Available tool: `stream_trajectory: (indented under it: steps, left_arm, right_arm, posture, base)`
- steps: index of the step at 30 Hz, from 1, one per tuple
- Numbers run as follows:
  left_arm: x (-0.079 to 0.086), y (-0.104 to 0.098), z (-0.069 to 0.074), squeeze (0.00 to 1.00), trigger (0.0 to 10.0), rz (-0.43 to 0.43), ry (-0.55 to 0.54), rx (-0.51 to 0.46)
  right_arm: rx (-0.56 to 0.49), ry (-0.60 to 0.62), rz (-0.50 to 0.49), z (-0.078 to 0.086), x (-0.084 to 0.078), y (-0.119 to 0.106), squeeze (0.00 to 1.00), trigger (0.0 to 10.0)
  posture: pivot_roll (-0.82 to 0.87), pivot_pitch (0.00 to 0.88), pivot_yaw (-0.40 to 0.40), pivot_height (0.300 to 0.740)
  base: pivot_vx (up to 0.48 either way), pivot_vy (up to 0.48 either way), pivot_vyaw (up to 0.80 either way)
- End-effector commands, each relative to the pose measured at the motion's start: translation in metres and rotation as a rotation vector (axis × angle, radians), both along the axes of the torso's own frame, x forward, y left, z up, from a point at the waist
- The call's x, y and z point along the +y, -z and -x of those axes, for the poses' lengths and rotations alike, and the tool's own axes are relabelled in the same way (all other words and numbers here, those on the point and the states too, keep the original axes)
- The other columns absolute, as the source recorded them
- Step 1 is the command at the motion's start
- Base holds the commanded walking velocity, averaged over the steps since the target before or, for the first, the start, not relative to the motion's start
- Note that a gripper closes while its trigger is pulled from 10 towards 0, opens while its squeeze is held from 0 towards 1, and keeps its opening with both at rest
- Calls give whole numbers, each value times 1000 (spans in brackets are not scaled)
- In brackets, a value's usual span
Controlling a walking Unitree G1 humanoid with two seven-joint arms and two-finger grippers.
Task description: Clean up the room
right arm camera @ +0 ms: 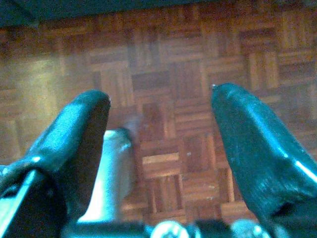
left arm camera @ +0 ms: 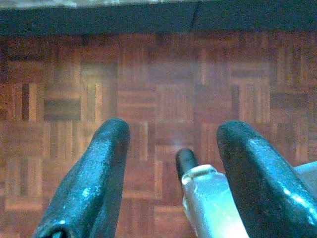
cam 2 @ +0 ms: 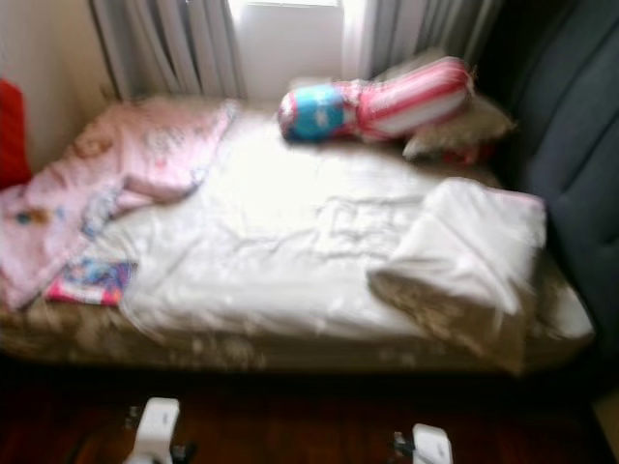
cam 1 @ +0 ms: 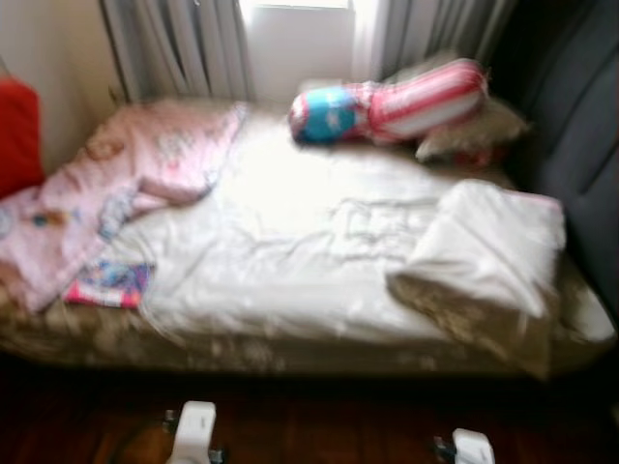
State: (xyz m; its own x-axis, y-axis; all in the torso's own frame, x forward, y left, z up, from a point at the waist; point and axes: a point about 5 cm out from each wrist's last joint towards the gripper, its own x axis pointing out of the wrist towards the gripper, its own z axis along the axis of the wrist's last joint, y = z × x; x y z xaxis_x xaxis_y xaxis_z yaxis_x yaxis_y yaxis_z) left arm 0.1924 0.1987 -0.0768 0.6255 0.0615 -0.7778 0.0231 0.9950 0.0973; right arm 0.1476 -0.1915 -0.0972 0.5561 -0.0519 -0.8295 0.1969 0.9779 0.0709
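An untidy bed (cam 1: 290, 353) lies before me, blurred. A crumpled pink blanket (cam 1: 145, 159) covers its left side, with a small colourful patterned item (cam 1: 108, 283) near the front left. A white quilt (cam 1: 290, 242) spreads over the middle, and a folded white blanket (cam 1: 488, 242) sits on the right. At the head lies a pink striped bolster with a blue end (cam 1: 397, 104). Both arms hang low. My left gripper (left arm camera: 171, 144) is open above the wooden floor. My right gripper (right arm camera: 161, 106) is open too, with nothing between its fingers.
Grey curtains (cam 1: 184, 43) and a bright window (cam 1: 295, 29) stand behind the bed. A dark padded wall (cam 1: 575, 126) runs along the right, a red object (cam 1: 17, 130) sits at the far left. A beige pillow (cam 1: 474, 130) lies under the bolster. Parquet floor (left arm camera: 158, 79) is below.
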Motion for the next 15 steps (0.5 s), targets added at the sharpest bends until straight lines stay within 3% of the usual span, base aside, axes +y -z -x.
stream_trajectory:
  steps: [1, 11, 15]
  left_arm:
    - [-5, 0, -2, 0, 10000, 9, 8, 1]
    - [-7, 0, -2, 0, 10000, 12, 3, 4]
    - [-7, 1, 0, 0, 10000, 31, -11, 7]
  right_arm:
    - [1, 12, 13, 0, -7, -1, 0, 10000]
    - [7, 1, 17, 0, -8, -1, 0, 10000]
    - [9, -1, 20, 1, -9, -1, 0, 10000]
  posture:
    - [-67, 0, -34, 740]
    - [-66, 0, -41, 740]
    - [-66, 0, -42, 740]
  base:
    - [0, -379, 0]
    - [0, -359, 0]
    - [0, 0, 0]
